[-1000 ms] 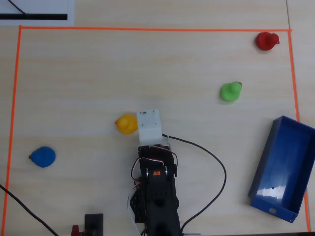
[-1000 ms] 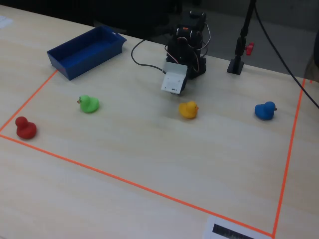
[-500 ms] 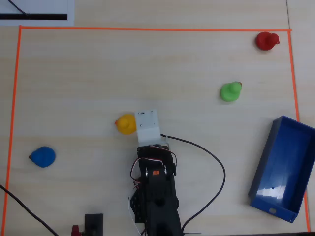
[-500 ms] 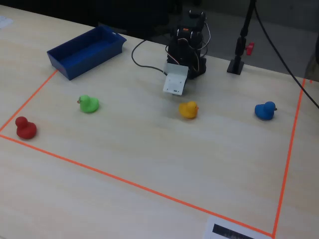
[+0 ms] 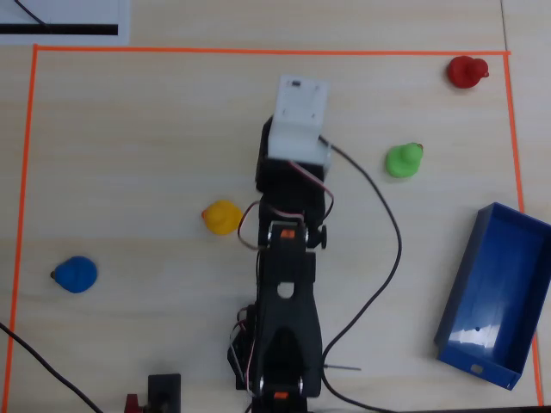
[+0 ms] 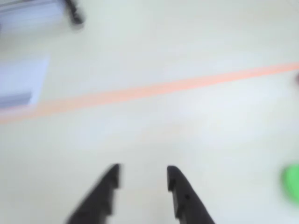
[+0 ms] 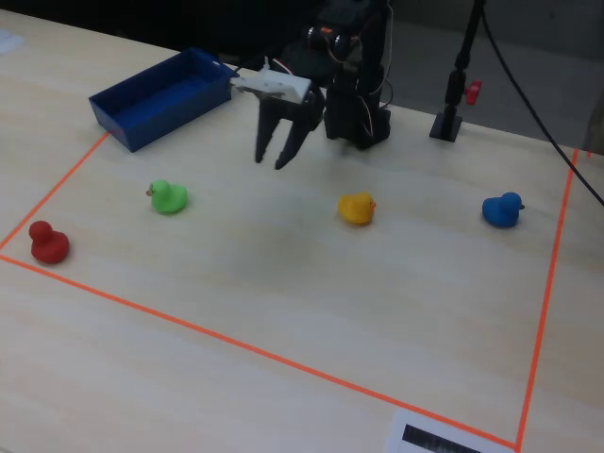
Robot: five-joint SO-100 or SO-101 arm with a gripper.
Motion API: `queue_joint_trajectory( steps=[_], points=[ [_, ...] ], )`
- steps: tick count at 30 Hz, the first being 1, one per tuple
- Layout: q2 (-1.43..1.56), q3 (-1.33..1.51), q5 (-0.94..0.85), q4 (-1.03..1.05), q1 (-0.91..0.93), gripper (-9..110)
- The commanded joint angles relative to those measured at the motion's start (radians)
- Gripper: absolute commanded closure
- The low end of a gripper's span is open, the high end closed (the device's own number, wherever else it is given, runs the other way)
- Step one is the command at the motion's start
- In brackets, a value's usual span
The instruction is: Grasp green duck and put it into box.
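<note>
Step in hand, by my judgement: the approach. Nothing is gripped and the green duck [image 5: 403, 160] sits untouched on the table [image 5: 155, 155].

Gripper [image 7: 271, 161]: fingers apart, empty, hanging above the table in the fixed view, with bare tabletop showing between the two dark tips in the wrist view [image 6: 142, 176].

Green duck: right of centre in the overhead view, inside the orange tape border [image 5: 258, 51], well apart from the arm's white head. In the fixed view [image 7: 168, 197] it lies left of and lower than the fingertips. In the wrist view it is only a blurred green patch cut by the right edge [image 6: 291, 182], so the gripper is not aimed at it.

Box [image 5: 472, 280]: open, lower right of the overhead view, below the duck; it looks empty.

Next move calls for swinging toward the duck, then lowering with the fingers kept wide enough to straddle its round body.
</note>
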Motion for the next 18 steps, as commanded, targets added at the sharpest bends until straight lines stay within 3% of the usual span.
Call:
queue_joint_trajectory(
  steps=[1, 6, 9, 14, 18],
  points=[
    [-0.465, -0.589, 0.009, -0.054, 0.156, 79],
    [-0.819, -0.956, 0.017, -0.040, 0.380, 75],
    [-0.945, -1.028, 0.008, -0.041, 0.505, 74],
    [-0.969, -0.765, -0.091, -0.264, 0.634, 72],
    [-0.925, -0.568, -0.130, -0.287, 0.657, 72]
  ],
)
